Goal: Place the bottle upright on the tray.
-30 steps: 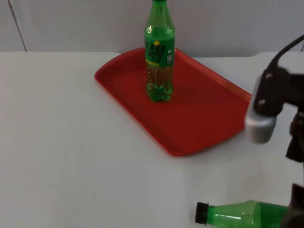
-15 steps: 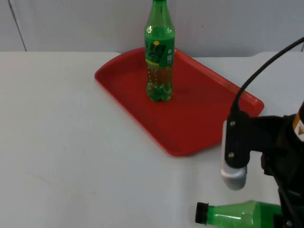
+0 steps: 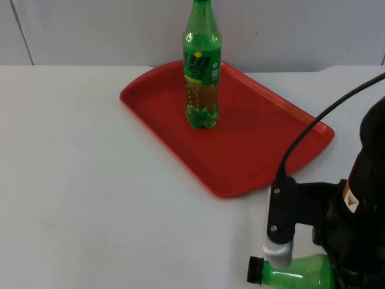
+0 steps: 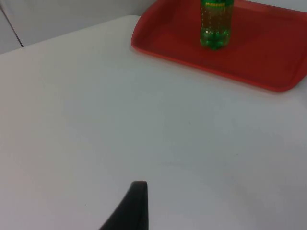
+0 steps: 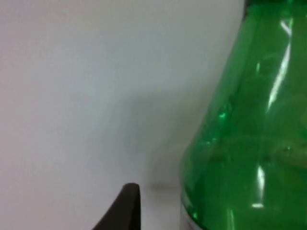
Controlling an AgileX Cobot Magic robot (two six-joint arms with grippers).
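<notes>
Where the top view looks down on the white table (image 3: 90, 180), the right arm (image 3: 337, 223) reaches low over the near right corner, its bulk covering the body of a green bottle (image 3: 289, 272) that lies on its side; the bottle's black cap (image 3: 255, 270) sticks out leftward from under the arm, pointing toward open table. The right gripper itself is hidden below the arm there, so I cannot tell whether its fingers are parted or closed. Just beyond the arm, away from the near edge, the red tray (image 3: 258, 150) sits at an angle, its nearest rim close to the arm but apart from the lying bottle. A second green bottle (image 3: 202, 66) stands upright on the tray's far part, well apart from the arm, leaving the tray's near half bare. Left of the arm the table runs wide and open to its left edge. From the left wrist view, a black fingertip (image 4: 129, 208) of the left gripper hangs over bare table, this arm waiting; the tray (image 4: 268, 67) and the upright bottle (image 4: 216, 24) lie well ahead of it, with broad open surface between. Its fingers' state cannot be told. From the right wrist view, a black fingertip (image 5: 122, 208) stands just beside the lying bottle's green wall (image 5: 244, 143), with bare white table on the fingertip's other side.
</notes>
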